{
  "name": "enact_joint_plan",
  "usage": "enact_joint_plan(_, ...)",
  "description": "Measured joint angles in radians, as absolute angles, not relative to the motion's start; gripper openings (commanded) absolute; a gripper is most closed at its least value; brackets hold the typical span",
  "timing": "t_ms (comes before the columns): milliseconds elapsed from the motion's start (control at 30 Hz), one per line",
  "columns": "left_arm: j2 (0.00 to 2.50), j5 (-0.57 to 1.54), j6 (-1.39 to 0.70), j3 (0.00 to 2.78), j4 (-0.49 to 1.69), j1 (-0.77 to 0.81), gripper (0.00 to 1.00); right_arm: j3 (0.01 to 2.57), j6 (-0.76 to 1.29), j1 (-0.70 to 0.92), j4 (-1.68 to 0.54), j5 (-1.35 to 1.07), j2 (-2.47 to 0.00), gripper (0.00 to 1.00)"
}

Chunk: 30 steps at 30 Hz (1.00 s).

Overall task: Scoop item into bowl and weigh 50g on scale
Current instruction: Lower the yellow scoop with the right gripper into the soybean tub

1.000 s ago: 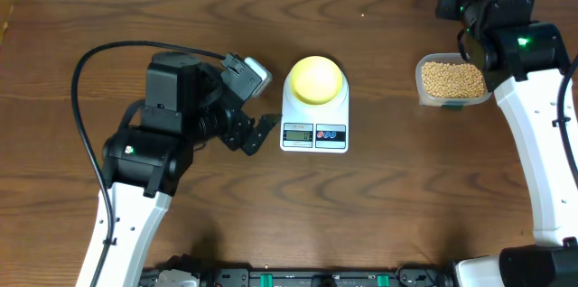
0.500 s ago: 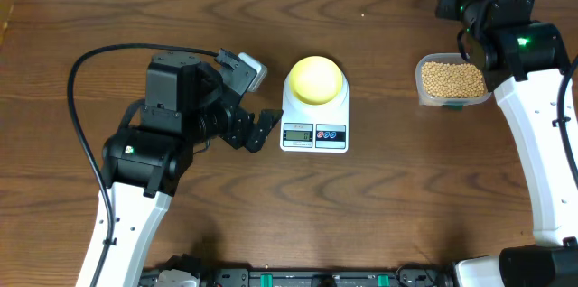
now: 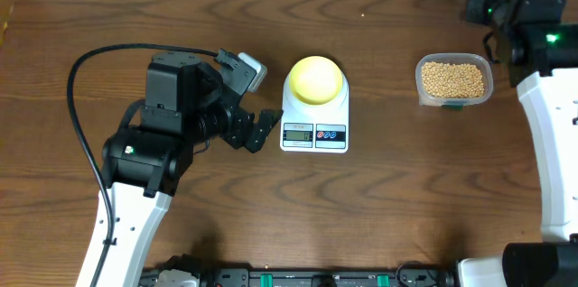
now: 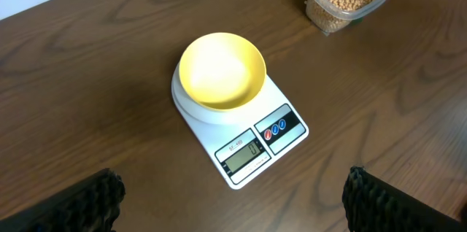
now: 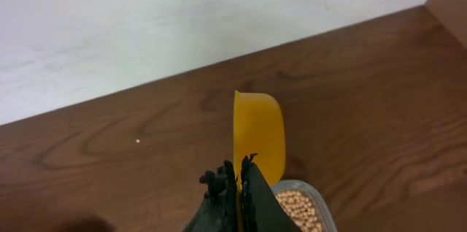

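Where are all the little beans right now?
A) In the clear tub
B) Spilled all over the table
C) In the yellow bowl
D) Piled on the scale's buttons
A: the beans all sit inside the clear tub at the right side of the table, while the yellow bowl on the scale is empty.

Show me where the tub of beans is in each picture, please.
Overhead: tub at far right, right of the scale.
Left wrist: tub in the top right corner, up and right of the scale.
Right wrist: tub at the bottom edge, cut off, under the scoop.
Shared landmark: the brown table; the scale shows only in the first two.
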<state>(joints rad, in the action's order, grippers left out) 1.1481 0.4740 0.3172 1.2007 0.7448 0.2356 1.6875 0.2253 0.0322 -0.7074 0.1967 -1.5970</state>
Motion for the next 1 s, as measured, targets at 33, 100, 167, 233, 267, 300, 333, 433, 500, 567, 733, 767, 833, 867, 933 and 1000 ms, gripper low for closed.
enact_joint_plan(33, 1.148, 0.474, 0.317, 1.201, 0.745, 0.236, 0.98, 1.687, 0.223, 0.025, -0.722, 0.191, -1.597, 0.01)
enact_joint_plan(100, 1.148, 0.474, 0.317, 1.201, 0.745, 0.236, 0.98, 1.687, 0.222, 0.017, -0.744, 0.182, -1.597, 0.01)
enact_joint_plan(167, 1.148, 0.474, 0.317, 1.201, 0.745, 0.236, 0.98, 1.687, 0.219, 0.013, -0.776, 0.175, -1.597, 0.01)
enact_joint_plan(233, 1.148, 0.474, 0.317, 1.201, 0.745, 0.236, 0.98, 1.687, 0.218, 0.012, -0.804, 0.172, -1.598, 0.01)
enact_joint_plan(267, 1.148, 0.474, 0.317, 1.201, 0.745, 0.236, 0.97, 1.687, 0.218, 0.012, -0.822, 0.171, -1.601, 0.02)
enact_joint_plan(300, 1.148, 0.474, 0.317, 1.201, 0.745, 0.236, 0.98, 1.688, 0.218, 0.012, -0.841, 0.171, -1.607, 0.01)
enact_joint_plan(333, 1.148, 0.474, 0.317, 1.201, 0.745, 0.236, 0.98, 1.688, 0.218, 0.011, -0.854, 0.171, -1.614, 0.01)
enact_joint_plan(433, 1.148, 0.474, 0.317, 1.201, 0.745, 0.236, 0.97, 1.688, 0.219, 0.011, -0.909, 0.169, -1.645, 0.02)
enact_joint_plan(500, 1.148, 0.474, 0.317, 1.201, 0.745, 0.236, 0.98, 1.688, 0.220, 0.011, -0.937, 0.168, -1.664, 0.02)
enact_joint_plan(567, 1.148, 0.474, 0.317, 1.201, 0.745, 0.236, 0.97, 1.688, 0.220, 0.011, -0.967, 0.168, -1.681, 0.02)
enact_joint_plan(733, 1.148, 0.477, 0.317, 1.201, 0.745, 0.236, 0.98, 1.688, 0.223, 0.011, -1.005, 0.168, -1.689, 0.01)
enact_joint_plan(767, 1.148, 0.477, 0.317, 1.201, 0.745, 0.236, 0.98, 1.688, 0.223, 0.011, -1.008, 0.168, -1.689, 0.02)
enact_joint_plan(833, 1.148, 0.477, 0.317, 1.201, 0.745, 0.236, 0.98, 1.688, 0.223, 0.011, -1.009, 0.168, -1.689, 0.02)
enact_joint_plan(867, 1.148, 0.477, 0.317, 1.201, 0.745, 0.236, 0.98, 1.688, 0.223, 0.011, -1.009, 0.168, -1.689, 0.01)
enact_joint_plan(933, 1.148, 0.477, 0.317, 1.201, 0.745, 0.236, 0.97, 1.688, 0.223, 0.011, -1.009, 0.168, -1.689, 0.02)
enact_joint_plan(1000, 1.148, 0.477, 0.317, 1.201, 0.745, 0.236, 0.98, 1.688, 0.223, 0.011, -1.008, 0.170, -1.690, 0.02)
